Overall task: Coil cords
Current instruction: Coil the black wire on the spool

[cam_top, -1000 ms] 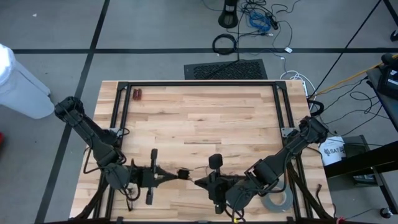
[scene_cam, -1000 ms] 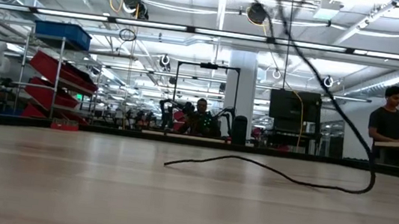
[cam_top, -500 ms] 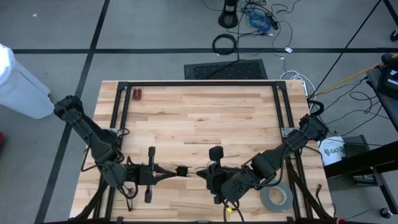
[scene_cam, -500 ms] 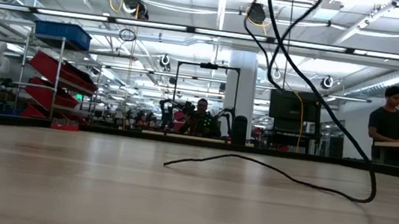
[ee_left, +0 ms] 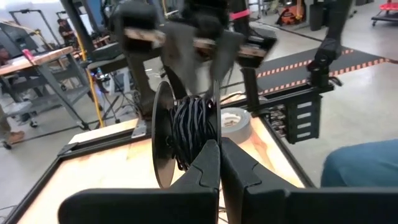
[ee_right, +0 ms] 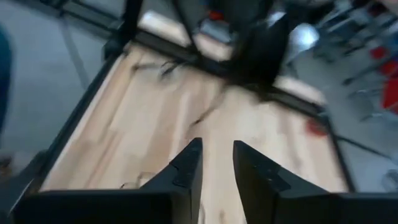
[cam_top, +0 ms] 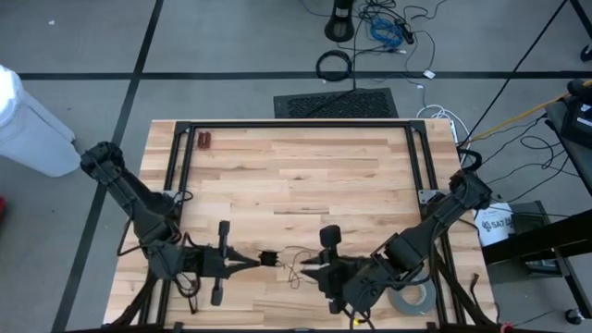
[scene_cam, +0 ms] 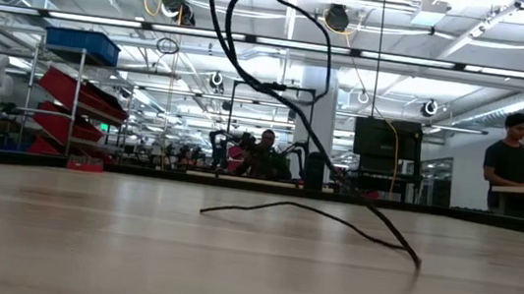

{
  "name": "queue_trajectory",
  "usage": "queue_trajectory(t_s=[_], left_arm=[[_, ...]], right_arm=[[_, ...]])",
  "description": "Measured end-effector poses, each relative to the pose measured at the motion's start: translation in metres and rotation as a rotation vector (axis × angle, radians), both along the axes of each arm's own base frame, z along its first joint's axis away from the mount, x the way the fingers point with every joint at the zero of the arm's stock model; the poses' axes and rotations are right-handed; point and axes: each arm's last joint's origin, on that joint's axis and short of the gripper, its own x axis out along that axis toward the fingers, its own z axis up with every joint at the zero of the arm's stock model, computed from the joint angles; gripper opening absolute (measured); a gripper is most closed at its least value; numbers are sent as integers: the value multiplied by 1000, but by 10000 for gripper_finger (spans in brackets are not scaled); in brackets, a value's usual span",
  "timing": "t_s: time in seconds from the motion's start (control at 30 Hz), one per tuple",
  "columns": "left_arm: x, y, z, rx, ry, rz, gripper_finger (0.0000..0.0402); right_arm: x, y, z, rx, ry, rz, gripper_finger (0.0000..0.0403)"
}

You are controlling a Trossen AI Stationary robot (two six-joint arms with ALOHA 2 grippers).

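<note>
Right end effector (cam_top: 313,269) retreated from cord (cam_top: 294,265), fingers parted.

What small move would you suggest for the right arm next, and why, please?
Probably re-grasp the loose cord and carry it round again. The left gripper holds the spool of wound cord, while the right gripper has its fingers apart with nothing between them and slack strands lie on the table.

Black cord (ee_left: 194,127); pale wood table (cam_top: 296,176); grey tape roll (cam_top: 413,298).
</note>
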Motion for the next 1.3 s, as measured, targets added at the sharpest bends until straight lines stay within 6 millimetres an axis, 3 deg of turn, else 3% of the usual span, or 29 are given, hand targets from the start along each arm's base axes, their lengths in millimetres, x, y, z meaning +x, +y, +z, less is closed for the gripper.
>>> queue_trajectory(t_s=[0.33, 0.73, 1.03, 1.17, 1.3], left_arm=[[-3, -3, 0, 12, 1, -21, 0], [-3, -4, 2, 11, -14, -23, 0], [-3, -4, 1, 37, -15, -28, 0], [-3, -4, 1, 38, -14, -28, 0], [-3, -4, 1, 37, -14, -33, 2]], right_arm=[[7, -3, 25, -7, -200, -15, 80], [40, -19, 9, 19, -186, 8, 80], [47, -28, 9, 62, -164, 80, 79], [49, -31, 8, 72, -157, 98, 59], [49, -30, 8, 44, -160, 99, 10]])
